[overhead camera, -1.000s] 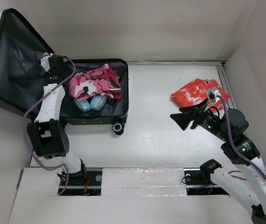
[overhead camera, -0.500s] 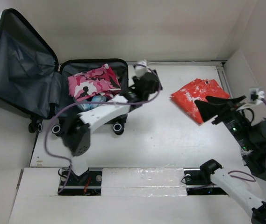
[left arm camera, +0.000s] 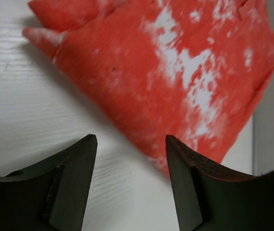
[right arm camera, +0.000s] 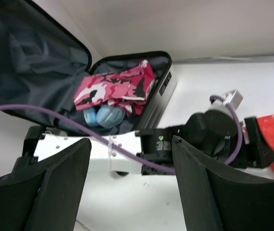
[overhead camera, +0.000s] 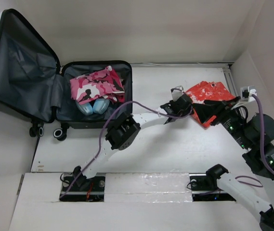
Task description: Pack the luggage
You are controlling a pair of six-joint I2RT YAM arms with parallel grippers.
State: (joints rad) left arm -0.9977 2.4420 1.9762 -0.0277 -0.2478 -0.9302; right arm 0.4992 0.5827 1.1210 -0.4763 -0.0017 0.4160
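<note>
One soft red-and-white blotched cloth (left arm camera: 175, 72) lies folded flat on the tabletop (overhead camera: 165, 144); fetching it seems the step in hand. Left fingers (left arm camera: 74, 163) hang spread at its edge and must lower, then pinch. Right fingers (right arm camera: 59, 183), spread and empty, hover beside it. Well left of it, the hard-shelled, grey-lined suitcase (overhead camera: 23, 72) lies open.
</note>
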